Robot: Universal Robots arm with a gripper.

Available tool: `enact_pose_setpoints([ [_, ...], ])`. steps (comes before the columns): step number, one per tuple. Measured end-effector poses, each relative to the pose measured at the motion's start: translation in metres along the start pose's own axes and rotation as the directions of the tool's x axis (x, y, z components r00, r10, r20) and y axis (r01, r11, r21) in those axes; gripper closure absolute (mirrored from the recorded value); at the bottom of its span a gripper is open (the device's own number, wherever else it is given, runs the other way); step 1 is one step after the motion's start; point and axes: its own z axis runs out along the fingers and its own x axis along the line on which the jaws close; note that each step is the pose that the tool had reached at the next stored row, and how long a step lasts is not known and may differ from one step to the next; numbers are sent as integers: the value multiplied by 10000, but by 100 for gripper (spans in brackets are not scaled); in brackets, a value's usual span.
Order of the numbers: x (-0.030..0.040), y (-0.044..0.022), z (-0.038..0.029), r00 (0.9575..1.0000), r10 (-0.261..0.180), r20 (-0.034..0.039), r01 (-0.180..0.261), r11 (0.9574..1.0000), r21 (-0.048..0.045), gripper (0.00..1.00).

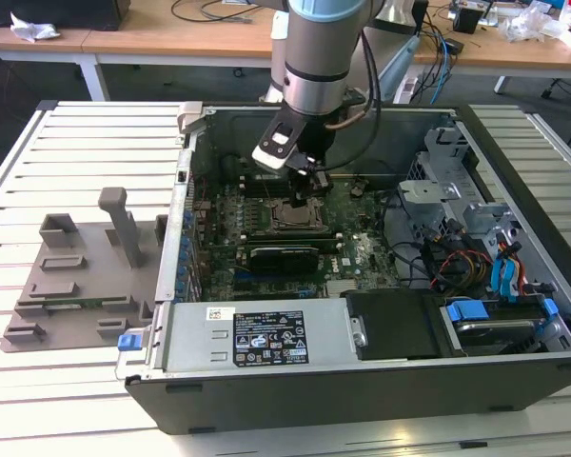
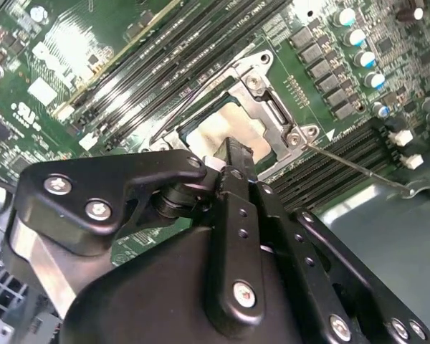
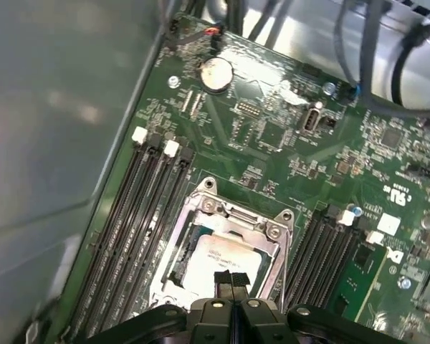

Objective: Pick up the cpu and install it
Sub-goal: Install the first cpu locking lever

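Note:
The cpu (image 3: 226, 256), a silvery-white square chip, lies inside the metal-framed socket (image 3: 271, 231) on the green motherboard. In the second wrist view the cpu (image 2: 218, 132) shows pale within the socket frame (image 2: 272, 107). My gripper (image 3: 231, 278) hangs just above the chip's edge with its two black fingers pressed together and nothing visible between them; I cannot tell whether the tips touch the chip. In the exterior view the gripper (image 1: 309, 179) reaches down into the open computer case over the socket (image 1: 287, 215). The same fingers (image 2: 236, 152) partly hide the chip.
Black memory slots (image 3: 125, 229) flank the socket on both sides. A thin metal lever (image 2: 358, 168) sticks out beside the frame. The case wall (image 1: 186, 181), drive cage (image 1: 457, 181) and cables (image 1: 457, 262) surround the board. A grey plastic tray with upright posts (image 1: 76, 286) sits on the exterior view's left.

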Motion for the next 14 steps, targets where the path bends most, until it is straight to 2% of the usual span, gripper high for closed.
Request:
enact_pose_setpoints([
  [3,0,0,0,9988,-481,16,481,9988,-5,89],
  [5,0,0,0,9954,-954,32,954,9954,-9,89],
  [8,0,0,0,9835,-1808,63,1808,9835,-15,89],
  [11,0,0,0,9745,-2242,78,2242,9745,-16,89],
  [12,0,0,0,9686,-2486,87,2486,9686,-17,89],
  [13,0,0,0,9580,-2867,101,2867,9580,-17,89],
  [14,0,0,0,9536,-3009,107,3010,9536,-17,89],
])
